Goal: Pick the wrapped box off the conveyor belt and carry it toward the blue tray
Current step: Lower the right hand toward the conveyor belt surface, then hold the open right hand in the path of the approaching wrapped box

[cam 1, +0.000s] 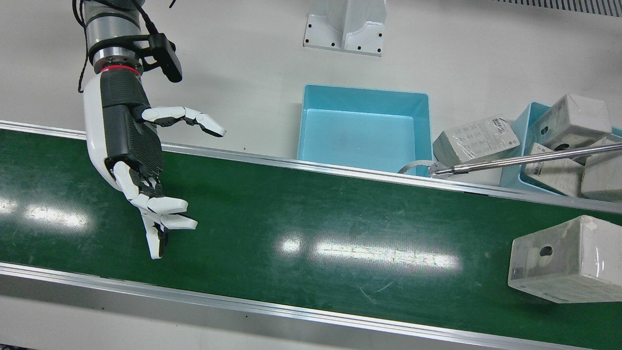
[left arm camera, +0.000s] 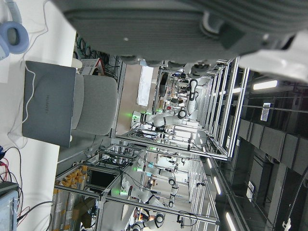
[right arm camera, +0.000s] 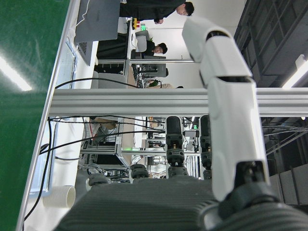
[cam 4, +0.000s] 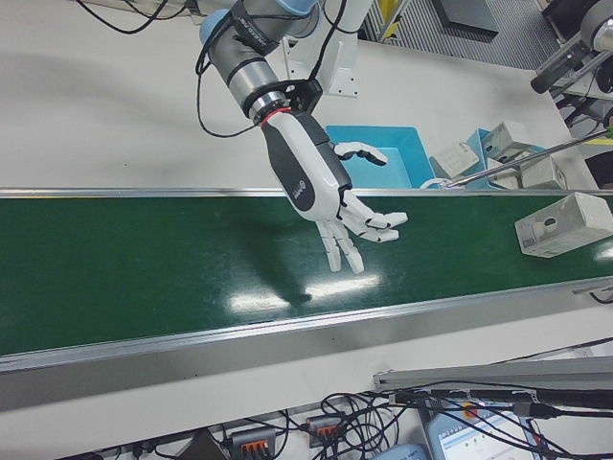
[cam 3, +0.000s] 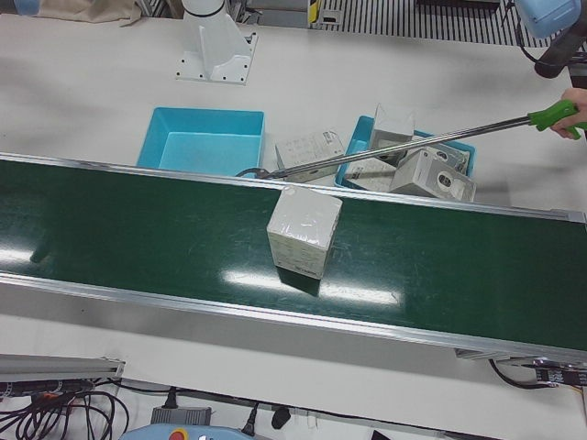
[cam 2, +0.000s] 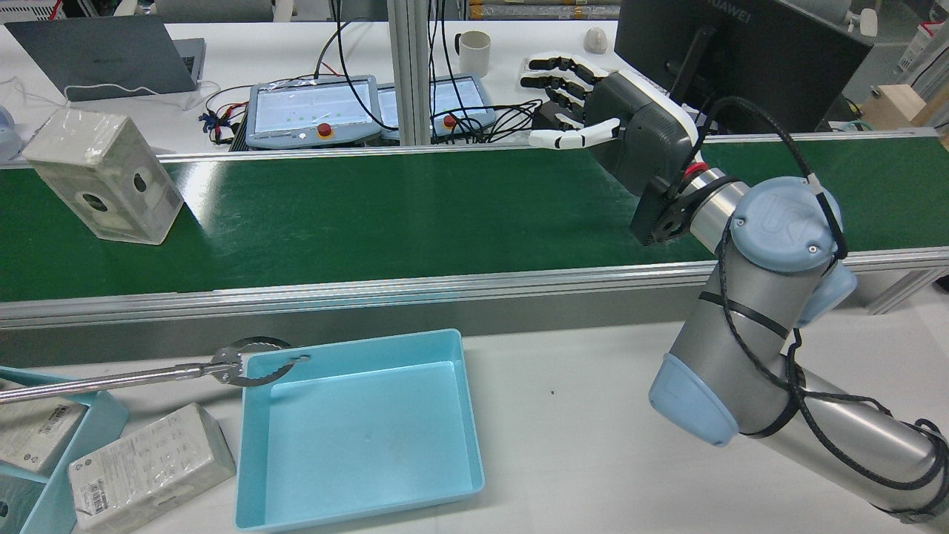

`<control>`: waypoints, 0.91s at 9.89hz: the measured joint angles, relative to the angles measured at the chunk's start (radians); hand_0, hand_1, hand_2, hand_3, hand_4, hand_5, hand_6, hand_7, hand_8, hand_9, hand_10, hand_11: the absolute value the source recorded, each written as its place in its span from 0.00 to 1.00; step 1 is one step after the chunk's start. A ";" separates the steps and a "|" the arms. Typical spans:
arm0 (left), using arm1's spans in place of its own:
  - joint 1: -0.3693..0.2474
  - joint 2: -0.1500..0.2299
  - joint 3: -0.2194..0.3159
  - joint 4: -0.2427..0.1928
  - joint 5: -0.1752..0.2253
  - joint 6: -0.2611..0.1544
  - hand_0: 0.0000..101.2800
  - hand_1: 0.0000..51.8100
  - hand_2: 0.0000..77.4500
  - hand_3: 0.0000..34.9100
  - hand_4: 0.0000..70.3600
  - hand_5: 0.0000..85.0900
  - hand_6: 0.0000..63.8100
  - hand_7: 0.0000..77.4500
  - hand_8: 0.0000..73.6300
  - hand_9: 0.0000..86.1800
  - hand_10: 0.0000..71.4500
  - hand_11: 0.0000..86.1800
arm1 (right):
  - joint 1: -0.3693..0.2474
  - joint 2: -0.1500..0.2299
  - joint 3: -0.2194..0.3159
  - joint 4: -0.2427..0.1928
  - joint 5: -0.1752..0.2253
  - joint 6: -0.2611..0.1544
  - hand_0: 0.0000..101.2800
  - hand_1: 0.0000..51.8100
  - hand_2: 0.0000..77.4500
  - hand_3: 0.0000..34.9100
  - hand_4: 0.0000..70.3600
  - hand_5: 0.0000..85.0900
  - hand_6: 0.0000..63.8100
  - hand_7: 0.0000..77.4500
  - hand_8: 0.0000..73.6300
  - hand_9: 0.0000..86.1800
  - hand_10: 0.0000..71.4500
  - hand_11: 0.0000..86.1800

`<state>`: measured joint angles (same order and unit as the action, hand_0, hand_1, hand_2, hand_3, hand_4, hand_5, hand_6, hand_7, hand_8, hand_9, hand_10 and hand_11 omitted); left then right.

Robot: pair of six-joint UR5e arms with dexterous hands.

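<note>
Front view: your right hand (cam 1: 141, 165) hangs over the conveyor belt (cam 1: 291, 228), fingers spread, empty; the wrapped box (cam 1: 566, 260) sits well apart. Rear view: blue tray (cam 2: 356, 437) beside the belt. Left hand's fingers: cannot tell.

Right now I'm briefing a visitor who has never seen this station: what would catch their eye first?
Probably the right hand, fingers spread, open and empty above the green conveyor belt. Next, the wrapped box standing alone on the belt, well away from that hand. Then the empty blue tray on the table beside the belt, with a long reacher tool at its corner.
</note>
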<state>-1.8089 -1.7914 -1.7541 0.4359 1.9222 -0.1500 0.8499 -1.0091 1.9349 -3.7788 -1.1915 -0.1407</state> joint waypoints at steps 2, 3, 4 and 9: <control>0.000 0.000 0.000 0.000 0.000 0.000 0.00 0.00 0.01 0.00 0.00 0.01 0.00 0.00 0.01 0.00 0.00 0.00 | 0.000 -0.047 0.007 0.053 0.003 0.005 0.50 0.35 0.30 0.56 0.13 0.36 0.08 0.29 0.01 0.05 0.00 0.02; 0.000 0.000 0.000 0.000 0.000 0.000 0.00 0.00 0.01 0.00 0.00 0.01 0.00 0.00 0.00 0.00 0.00 0.00 | 0.003 -0.058 0.002 0.117 0.004 0.004 0.49 0.35 0.30 0.50 0.13 0.36 0.08 0.29 0.00 0.05 0.00 0.02; 0.000 0.000 0.000 0.000 0.000 0.000 0.00 0.00 0.01 0.00 0.00 0.01 0.00 0.00 0.00 0.00 0.00 0.00 | 0.006 -0.066 0.010 0.146 0.005 0.000 0.47 0.32 0.23 0.39 0.15 0.35 0.08 0.30 0.01 0.05 0.00 0.02; 0.000 0.000 0.000 0.000 0.000 0.000 0.00 0.00 0.01 0.00 0.00 0.01 0.00 0.00 0.00 0.00 0.00 0.00 | 0.004 -0.077 0.020 0.065 0.006 0.002 0.46 0.27 0.22 0.49 0.13 0.33 0.08 0.26 0.01 0.06 0.00 0.02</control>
<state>-1.8090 -1.7914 -1.7541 0.4359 1.9222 -0.1500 0.8538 -1.0861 1.9553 -3.7142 -1.1856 -0.1386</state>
